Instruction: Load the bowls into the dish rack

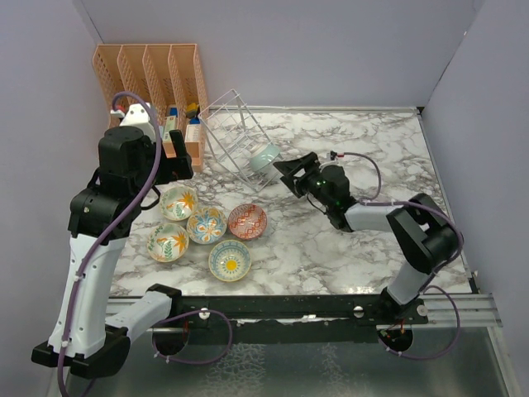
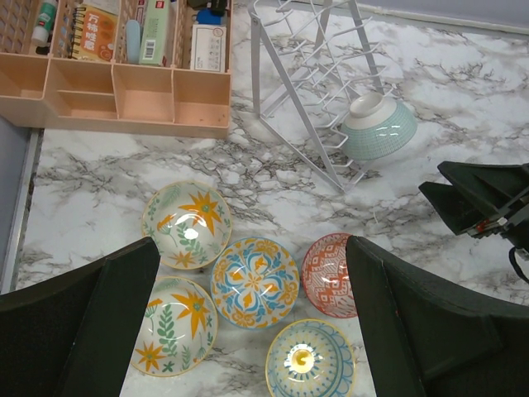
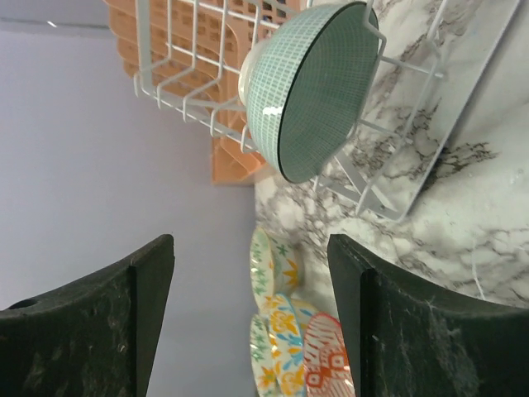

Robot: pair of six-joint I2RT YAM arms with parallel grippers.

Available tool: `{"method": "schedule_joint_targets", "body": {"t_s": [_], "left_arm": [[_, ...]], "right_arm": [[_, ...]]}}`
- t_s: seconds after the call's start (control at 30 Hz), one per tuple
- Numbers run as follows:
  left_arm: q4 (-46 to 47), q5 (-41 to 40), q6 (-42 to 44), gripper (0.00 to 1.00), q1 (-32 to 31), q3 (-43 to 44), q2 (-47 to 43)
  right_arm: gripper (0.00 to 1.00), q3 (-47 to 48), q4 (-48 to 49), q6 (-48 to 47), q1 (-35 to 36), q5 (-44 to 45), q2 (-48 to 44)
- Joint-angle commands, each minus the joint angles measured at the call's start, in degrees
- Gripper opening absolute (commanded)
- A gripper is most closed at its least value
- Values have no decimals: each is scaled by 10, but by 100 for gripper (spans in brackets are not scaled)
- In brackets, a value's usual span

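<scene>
The wire dish rack (image 1: pixel 231 132) stands at the back, tilted, with the teal bowl (image 1: pixel 265 155) resting on edge in its lower right slot. Several painted bowls sit upright in a cluster on the marble: orange-flower cream (image 1: pixel 178 202), blue-orange (image 1: pixel 206 224), red (image 1: pixel 247 221), leaf-pattern (image 1: pixel 167 243), yellow-rimmed sun (image 1: pixel 229 260). My left gripper (image 1: pixel 180 161) is open and empty, high above the cluster (image 2: pixel 254 282). My right gripper (image 1: pixel 285 175) is open and empty, just right of the teal bowl (image 3: pixel 314 83) and apart from it.
An orange slotted organizer (image 1: pixel 153 74) with small items stands at the back left against the wall, beside the rack. Grey walls close in the left, back and right sides. The marble table (image 1: pixel 372 240) ends at a metal rail in front.
</scene>
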Motion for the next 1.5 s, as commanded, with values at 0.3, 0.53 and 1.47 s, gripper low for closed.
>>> {"method": "schedule_joint_targets", "body": {"t_s": [0.3,0.53,1.47], "left_arm": [[-6,-34,7,99,-3,25,-32],[-6,-45,10,99,-3,22,-41],[-9,-63,26,99,-6,26,-53]], "right_arm": [[75,216,-677,-416,61,-68,-159],[74,327,-819,-488,207,-3,-100],[64,532,-880,-565,293,66,164]]}}
